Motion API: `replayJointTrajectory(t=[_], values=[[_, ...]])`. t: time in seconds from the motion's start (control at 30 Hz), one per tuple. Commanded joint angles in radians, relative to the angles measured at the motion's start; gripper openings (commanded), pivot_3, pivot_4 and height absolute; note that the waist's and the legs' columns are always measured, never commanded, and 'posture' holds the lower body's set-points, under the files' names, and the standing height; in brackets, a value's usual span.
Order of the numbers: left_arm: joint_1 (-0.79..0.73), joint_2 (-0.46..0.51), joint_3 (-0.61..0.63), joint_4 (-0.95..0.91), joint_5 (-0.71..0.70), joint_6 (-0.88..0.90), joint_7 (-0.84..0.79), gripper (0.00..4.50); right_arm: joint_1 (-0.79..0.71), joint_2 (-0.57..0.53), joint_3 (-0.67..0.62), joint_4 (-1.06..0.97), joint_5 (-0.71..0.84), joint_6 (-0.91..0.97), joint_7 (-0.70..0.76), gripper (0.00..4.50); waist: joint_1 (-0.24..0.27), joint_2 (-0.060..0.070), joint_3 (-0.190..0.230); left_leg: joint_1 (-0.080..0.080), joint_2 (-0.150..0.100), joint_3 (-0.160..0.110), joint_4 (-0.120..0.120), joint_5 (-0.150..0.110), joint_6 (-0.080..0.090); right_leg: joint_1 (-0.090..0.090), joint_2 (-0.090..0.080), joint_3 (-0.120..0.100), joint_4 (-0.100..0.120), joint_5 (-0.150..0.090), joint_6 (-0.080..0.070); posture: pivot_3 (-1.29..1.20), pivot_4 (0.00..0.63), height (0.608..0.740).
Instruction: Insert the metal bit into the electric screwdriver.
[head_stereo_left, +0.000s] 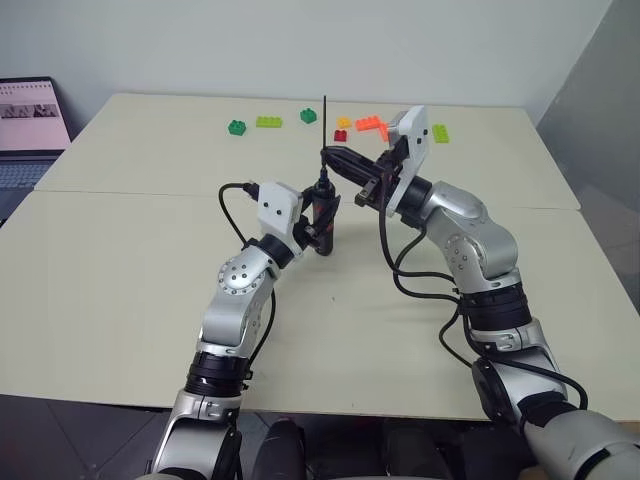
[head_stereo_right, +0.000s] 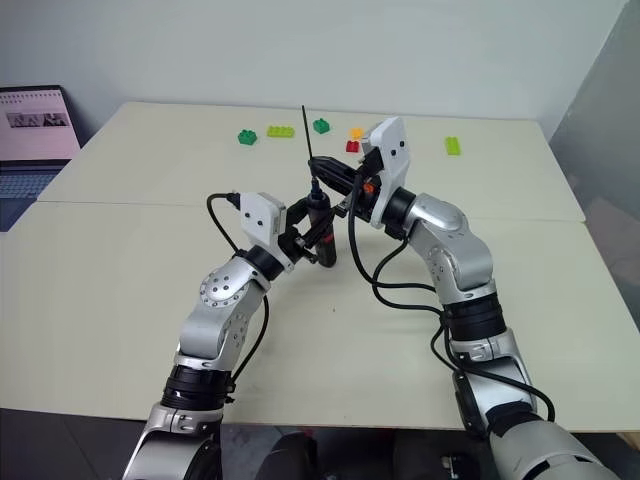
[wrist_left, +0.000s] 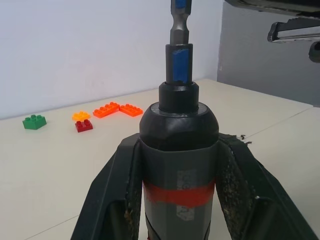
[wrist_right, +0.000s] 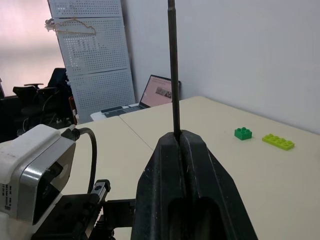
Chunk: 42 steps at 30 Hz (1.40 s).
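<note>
My left gripper (head_stereo_left: 322, 222) is shut on the electric screwdriver (head_stereo_left: 323, 195), a black body with a red band (wrist_left: 178, 192), held upright above the table. Its blue-marked collar (wrist_left: 178, 62) points up. The metal bit (head_stereo_left: 323, 120), a thin dark rod, stands straight above the screwdriver. Its lower shank (wrist_left: 179, 31) sits in the collar. My right gripper (head_stereo_left: 330, 155) comes in from the right and is shut on the metal bit (wrist_right: 173, 75) just above the screwdriver's tip, with its fingers (wrist_right: 197, 165) pressed together around the rod.
Toy bricks lie along the far side of the cream table (head_stereo_left: 120, 260): green (head_stereo_left: 237, 127), lime (head_stereo_left: 268, 122), green (head_stereo_left: 308, 116), orange (head_stereo_left: 370, 125), lime (head_stereo_left: 440, 133). A laptop (head_stereo_left: 30, 130) stands off the table's left edge.
</note>
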Motion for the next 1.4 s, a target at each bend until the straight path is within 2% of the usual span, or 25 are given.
replayJointTrajectory(t=[0.03,0.4,1.07,1.4], values=[[0.011,0.014,0.003,-0.008,0.014,0.009,0.004,1.66,-0.013,-0.005,0.005,-0.006,-0.005,0.0,0.013,0.0,0.0,0.0,0.0,0.0,0.0,0.0,0.0,0.0,0.0,0.0,0.0,0.0,0.0,0.0,0.0,0.0,0.15,0.74],[0.011,0.018,0.002,-0.007,0.015,0.004,-0.001,1.66,-0.03,-0.034,0.03,-0.02,-0.013,0.061,0.039,0.0,0.0,0.0,0.0,0.0,0.0,0.0,0.0,0.0,0.0,0.0,0.0,0.0,0.0,0.0,0.0,0.0,0.15,0.74],[0.009,0.019,0.005,-0.006,0.019,-0.001,0.005,1.66,-0.024,-0.04,0.041,-0.076,-0.036,0.2,-0.046,0.0,0.0,0.0,0.0,0.0,0.0,0.0,0.0,0.0,0.0,0.0,0.0,0.0,0.0,0.0,0.0,0.0,0.15,0.74],[0.008,0.02,0.007,-0.004,0.021,-0.001,0.009,1.66,-0.024,-0.062,0.043,-0.044,-0.04,0.18,-0.018,0.0,-0.001,0.0,0.0,0.0,0.0,0.0,0.0,0.0,0.0,0.0,0.0,0.0,0.0,0.0,0.0,0.0,0.15,0.74]])
